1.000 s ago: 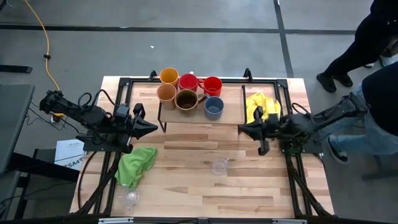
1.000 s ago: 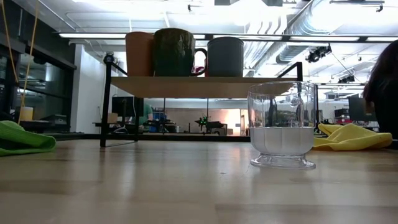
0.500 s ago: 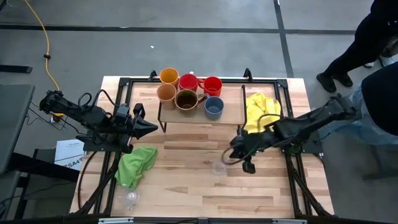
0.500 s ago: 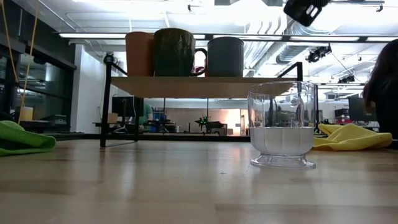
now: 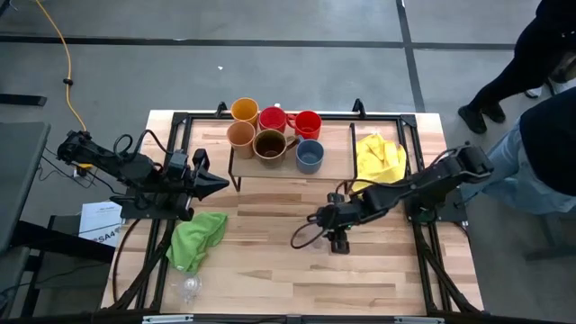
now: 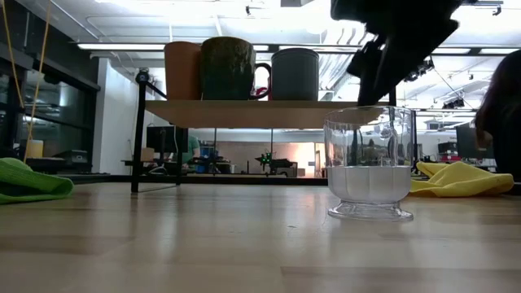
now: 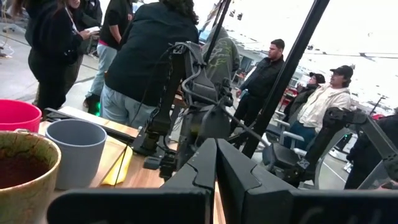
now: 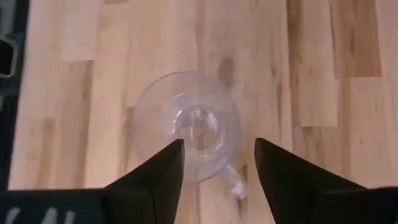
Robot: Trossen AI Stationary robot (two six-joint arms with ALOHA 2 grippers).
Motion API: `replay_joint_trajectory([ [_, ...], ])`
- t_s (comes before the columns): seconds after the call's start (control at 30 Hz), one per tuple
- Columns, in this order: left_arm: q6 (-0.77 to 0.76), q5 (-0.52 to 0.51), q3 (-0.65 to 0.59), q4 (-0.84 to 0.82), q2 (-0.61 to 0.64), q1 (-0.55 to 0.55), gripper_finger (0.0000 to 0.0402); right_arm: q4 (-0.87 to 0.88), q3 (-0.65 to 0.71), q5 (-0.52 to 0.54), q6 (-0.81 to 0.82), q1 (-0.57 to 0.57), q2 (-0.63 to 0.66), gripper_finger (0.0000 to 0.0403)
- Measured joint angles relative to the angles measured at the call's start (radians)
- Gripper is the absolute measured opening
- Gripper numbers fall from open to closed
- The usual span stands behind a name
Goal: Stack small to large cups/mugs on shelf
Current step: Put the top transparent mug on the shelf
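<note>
A clear glass stands upright on its foot on the table near the middle. My right gripper hangs open just above it, fingers pointing down, one on either side of the rim, and covers it from above. On the shelf stand a yellow-orange cup, a tan cup, two red mugs, a brown mug and a blue-grey mug. A second clear glass stands at the near left. My left gripper waits shut by the shelf's left end.
A green cloth lies left of the middle and a yellow cloth right of the shelf. Black frame rails run along the table's sides. Several people stand beyond the right edge. Bare wood lies in front of the shelf.
My right gripper has swung from beside the yellow cloth toward the table's left and near edge, tipped its fingers down, come to hang over the clear glass and opened. The glass has stayed where it was.
</note>
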State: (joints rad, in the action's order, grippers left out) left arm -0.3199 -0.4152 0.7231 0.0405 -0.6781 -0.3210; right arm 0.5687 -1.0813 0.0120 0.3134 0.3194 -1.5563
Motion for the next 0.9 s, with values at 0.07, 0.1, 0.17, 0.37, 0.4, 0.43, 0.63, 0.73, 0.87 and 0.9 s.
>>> replay_joint_trajectory([
  [0.07, 0.000, 0.000, 0.000, -0.003, 0.000, 0.000, 0.0001, -0.005, 0.000, 0.000, 0.006, -0.012, -0.014, 0.0189],
  [0.1, 0.000, 0.000, 0.000, -0.007, 0.000, 0.000, 0.0001, -0.004, 0.000, -0.005, 0.013, -0.017, -0.022, 0.0189],
  [0.17, 0.000, 0.000, 0.000, -0.015, 0.000, 0.000, 0.0001, -0.004, 0.000, -0.020, 0.024, -0.026, -0.043, 0.0188],
  [0.37, 0.000, 0.000, 0.000, -0.022, 0.000, 0.000, 0.0001, -0.016, 0.000, -0.024, 0.049, -0.033, -0.099, 0.0188],
  [0.4, 0.000, 0.000, 0.000, -0.022, 0.000, 0.000, 0.0001, -0.017, 0.000, -0.024, 0.049, -0.033, -0.105, 0.0188],
  [0.43, 0.000, 0.001, 0.000, -0.021, 0.000, 0.000, 0.0001, -0.016, 0.000, -0.024, 0.049, -0.033, -0.108, 0.0188],
  [0.63, 0.000, 0.002, 0.000, -0.022, 0.000, 0.000, 0.0001, -0.016, 0.000, -0.019, 0.049, -0.033, -0.113, 0.0168],
  [0.73, 0.000, 0.002, 0.000, -0.022, 0.000, 0.000, 0.0001, -0.012, 0.000, -0.004, 0.047, -0.033, -0.113, 0.0131],
  [0.87, 0.000, 0.002, 0.000, -0.022, 0.000, 0.000, 0.0001, -0.007, 0.000, -0.004, 0.046, -0.033, -0.113, 0.0057],
  [0.9, 0.000, 0.002, 0.000, -0.022, 0.000, 0.000, 0.0001, -0.007, 0.000, -0.006, 0.046, -0.033, -0.113, 0.0035],
])
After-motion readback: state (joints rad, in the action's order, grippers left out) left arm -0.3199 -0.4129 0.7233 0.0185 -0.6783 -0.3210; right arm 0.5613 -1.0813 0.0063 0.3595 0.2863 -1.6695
